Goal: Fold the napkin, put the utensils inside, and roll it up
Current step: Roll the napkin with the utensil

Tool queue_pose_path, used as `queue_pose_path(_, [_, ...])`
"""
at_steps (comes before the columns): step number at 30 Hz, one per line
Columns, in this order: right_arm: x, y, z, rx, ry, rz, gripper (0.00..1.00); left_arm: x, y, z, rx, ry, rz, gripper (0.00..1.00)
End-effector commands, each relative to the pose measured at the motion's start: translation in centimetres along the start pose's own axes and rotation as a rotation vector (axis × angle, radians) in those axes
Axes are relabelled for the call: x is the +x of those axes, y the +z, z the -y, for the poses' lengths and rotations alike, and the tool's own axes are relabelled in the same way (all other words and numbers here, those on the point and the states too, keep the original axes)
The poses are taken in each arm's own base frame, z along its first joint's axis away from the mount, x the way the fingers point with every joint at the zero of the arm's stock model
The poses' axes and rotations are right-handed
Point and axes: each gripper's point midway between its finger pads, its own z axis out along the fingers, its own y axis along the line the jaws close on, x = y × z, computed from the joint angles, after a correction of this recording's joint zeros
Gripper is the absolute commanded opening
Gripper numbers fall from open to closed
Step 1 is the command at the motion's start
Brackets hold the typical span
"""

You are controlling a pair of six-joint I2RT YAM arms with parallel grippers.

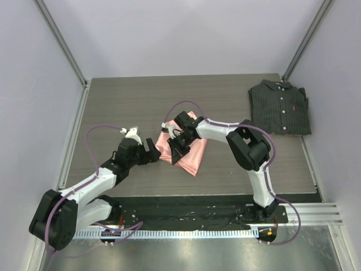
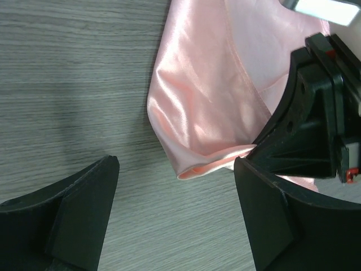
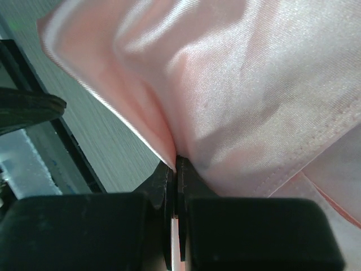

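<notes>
The salmon-pink satin napkin (image 1: pixel 194 157) lies folded at the table's middle. My right gripper (image 1: pixel 176 148) is shut on a pinched fold of it near its left side; in the right wrist view the cloth (image 3: pixel 237 84) bunches out of the closed jaws (image 3: pixel 176 162). My left gripper (image 1: pixel 153 148) stands open just left of the napkin, low over the table. In the left wrist view the napkin's folded corner (image 2: pixel 197 113) lies just ahead of the open gripper (image 2: pixel 176 165), untouched, with the right gripper's black body (image 2: pixel 316 118) beside it. The utensils are out of view.
A dark pinstriped folded shirt (image 1: pixel 280 107) lies at the back right of the grey wood-grain table (image 1: pixel 130 101). Walls enclose the table on three sides. The arms' base rail (image 1: pixel 186 217) runs along the near edge.
</notes>
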Motion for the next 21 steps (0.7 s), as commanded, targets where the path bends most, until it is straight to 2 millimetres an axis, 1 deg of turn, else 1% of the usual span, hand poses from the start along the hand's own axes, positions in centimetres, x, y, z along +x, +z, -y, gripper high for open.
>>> queue_pose_path(1, [1.0, 0.7, 0.6, -0.043, 0.099, -0.054, 0.01, -2.1, -0.1, 1.6, 0.050, 0.070, 0.086, 0.86])
queue_pose_path(2, [1.0, 0.7, 0.9, -0.042, 0.111, -0.055, 0.01, -2.1, -0.2, 1.8, 0.061, 0.078, 0.087, 0.83])
queue_pose_path(5, [1.2, 0.9, 1.5, -0.042, 0.132, -0.061, 0.01, -1.6, -0.3, 1.8, 0.068, 0.087, 0.075, 0.79])
queue_pose_path(6, [1.3, 0.9, 1.7, -0.043, 0.142, -0.063, 0.01, -1.1, -0.4, 2.1, 0.092, 0.088, 0.056, 0.78])
queue_pose_path(7, [1.3, 0.9, 1.8, -0.043, 0.145, -0.063, 0.01, -0.8, -0.4, 2.0, 0.089, 0.091, 0.046, 0.77])
queue_pose_path(12, [1.3, 0.9, 2.1, -0.045, 0.156, -0.062, 0.01, -0.1, -0.2, 1.7, 0.077, 0.110, 0.017, 0.65])
queue_pose_path(13, [1.3, 0.9, 2.2, -0.043, 0.162, -0.062, 0.01, 0.0, 0.0, 1.8, 0.077, 0.113, 0.007, 0.60])
queue_pose_path(15, [1.3, 0.9, 2.2, -0.047, 0.165, -0.062, 0.01, -0.1, 0.4, 1.3, 0.047, 0.115, 0.005, 0.58])
queue_pose_path(16, [1.3, 1.0, 2.3, -0.047, 0.165, -0.064, 0.01, -0.1, 0.5, 1.3, 0.047, 0.116, 0.004, 0.56])
queue_pose_path(18, [1.4, 1.0, 2.3, -0.049, 0.171, -0.068, 0.01, -0.5, 0.8, 0.7, 0.007, 0.117, 0.023, 0.55])
queue_pose_path(21, [1.5, 1.0, 2.4, -0.053, 0.176, -0.068, 0.01, -0.9, 1.2, 0.8, 0.005, 0.120, 0.034, 0.55])
